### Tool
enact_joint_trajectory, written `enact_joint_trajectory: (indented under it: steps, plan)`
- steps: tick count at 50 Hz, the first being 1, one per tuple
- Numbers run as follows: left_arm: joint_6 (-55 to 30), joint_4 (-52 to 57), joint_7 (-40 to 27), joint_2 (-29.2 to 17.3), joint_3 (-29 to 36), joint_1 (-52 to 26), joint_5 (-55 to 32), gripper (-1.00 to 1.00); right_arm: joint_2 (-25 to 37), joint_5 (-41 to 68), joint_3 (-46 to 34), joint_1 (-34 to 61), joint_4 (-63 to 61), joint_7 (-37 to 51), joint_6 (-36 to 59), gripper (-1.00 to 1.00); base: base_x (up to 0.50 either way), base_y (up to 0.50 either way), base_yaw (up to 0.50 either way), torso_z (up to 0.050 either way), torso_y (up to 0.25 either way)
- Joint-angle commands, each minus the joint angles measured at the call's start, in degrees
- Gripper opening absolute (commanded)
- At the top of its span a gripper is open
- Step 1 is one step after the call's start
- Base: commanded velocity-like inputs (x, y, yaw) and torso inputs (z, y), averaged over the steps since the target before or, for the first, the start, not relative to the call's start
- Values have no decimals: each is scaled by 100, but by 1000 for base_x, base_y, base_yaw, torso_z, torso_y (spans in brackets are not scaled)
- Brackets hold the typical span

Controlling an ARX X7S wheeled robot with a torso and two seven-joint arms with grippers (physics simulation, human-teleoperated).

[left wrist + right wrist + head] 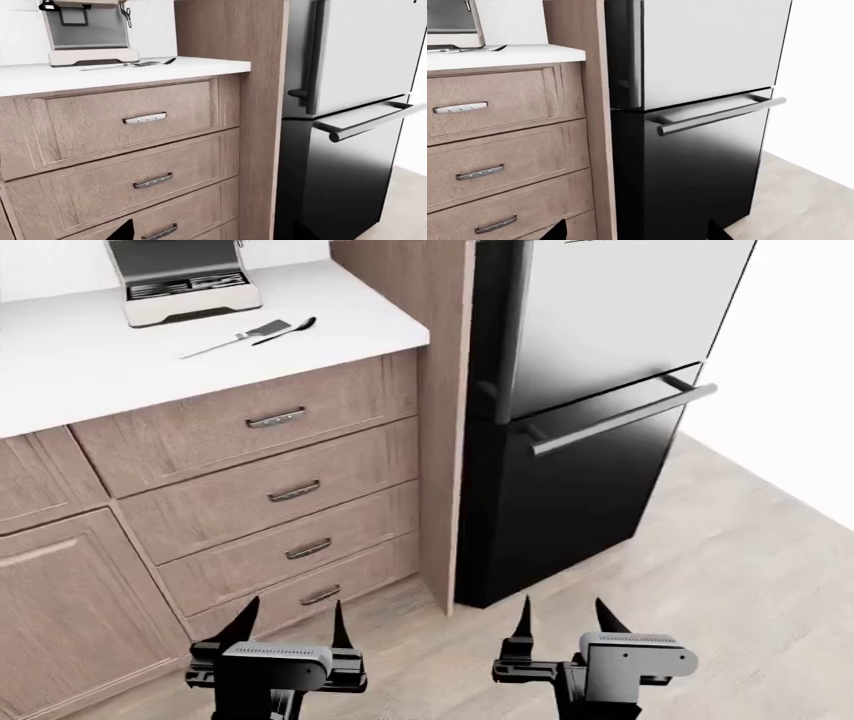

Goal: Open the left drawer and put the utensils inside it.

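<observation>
The top drawer [247,430] of the four-drawer stack sits shut just under the white countertop [80,365], its slim bar handle [275,419] running level along the drawer front, parallel to the counter edge; taking this as the drawer the task means is a judgement, since a further panel shows to its left; the slotted spatula [238,338] and the black spoon [286,330] lie on the counter above that handle, just in front of the coffee machine [180,280], touching or nearly so; the left gripper [288,625] hangs low, well below and slightly right of the handle, fingers spread and empty; the right gripper [561,618] is likewise spread and empty, nearer the black fridge [587,410]; so the left arm is the nearer one, and the reach should go up and forward to the handle, fingers closing across its long axis.
</observation>
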Motion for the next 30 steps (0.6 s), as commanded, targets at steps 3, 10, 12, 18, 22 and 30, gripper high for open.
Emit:
enact_joint_trajectory:
  steps: [3, 10, 12, 18, 22, 30]
  plan:
    - [46, -51, -18, -27, 26, -11, -29, 100, 12, 71, -7, 0, 42, 23, -48, 100, -151, 83, -500, 0, 0]
    - [70, -61, -41, -42, 40, -5, -37, 100, 19, 64, -29, 4, 85, 44, -82, 100, -148, 88, -500, 0, 0]
    - [77, -65, -46, -45, 48, -2, -38, 100, 7, 53, -38, 5, 171, 34, -167, 100, -147, 93, -500, 0, 0]
    - [58, -43, -57, -60, 71, -3, -61, 100, 27, 87, -47, 29, 121, 55, -88, 100, -143, 95, -500, 0, 0]
    - [29, -39, -70, -74, 75, -17, -81, 100, 41, 84, -63, 35, 93, 71, -66, 100, -142, 101, -500, 0, 0]
    - [-3, 19, -107, -99, 107, -7, -81, 100, 62, 118, -72, 33, 38, 101, -28, 100, -136, 104, -500, 0, 0]
